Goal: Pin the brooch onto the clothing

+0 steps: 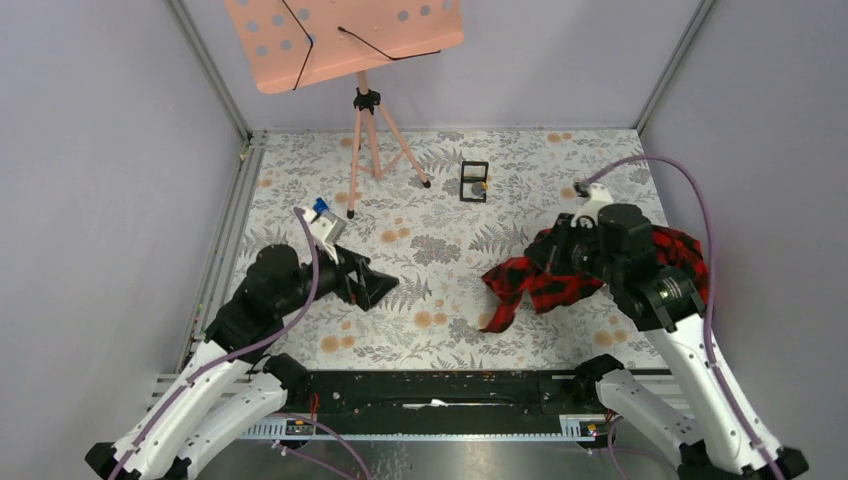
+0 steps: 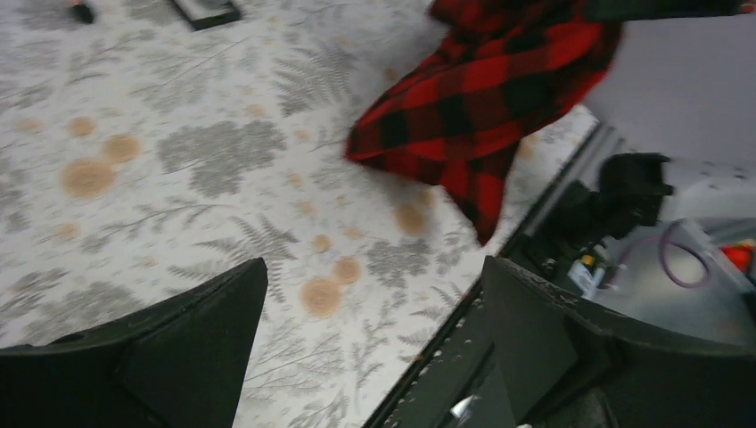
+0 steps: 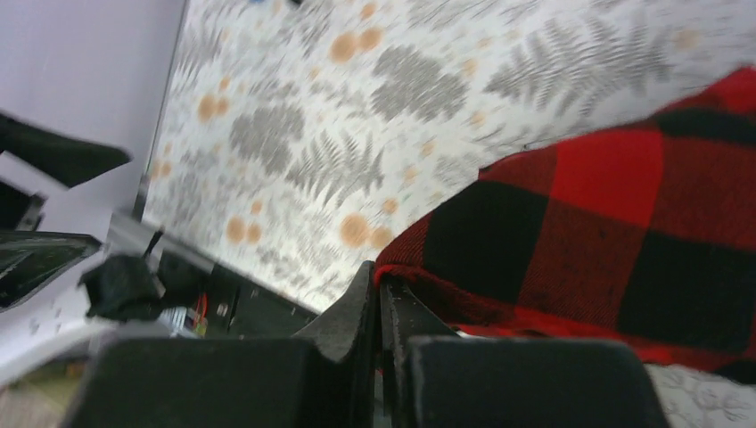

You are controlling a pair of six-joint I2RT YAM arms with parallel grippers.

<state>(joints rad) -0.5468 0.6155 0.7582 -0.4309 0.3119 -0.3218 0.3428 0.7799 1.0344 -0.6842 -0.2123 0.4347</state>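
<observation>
Shirt (image 1: 540, 285), just one, edge pinched by right jaws; left jaws spread.

we see a shirt (image 1: 560, 280) in red-and-black check. the table (image 1: 440, 250) has a pale cover printed with grey ferns and orange blossoms. the stand (image 1: 340, 40) is salmon pink, dotted with round holes and crossed by black cords (image 1: 300, 45). the walls (image 1: 100, 150) are pale lilac-grey. the left arm (image 1: 200, 400) and right arm (image 1: 710, 390) are white with black joints, their cables (image 1: 700, 200) purple. the left gripper (image 2: 374, 285) and right gripper (image 3: 382, 294) are black, and so is the frame box (image 1: 474, 181).
</observation>
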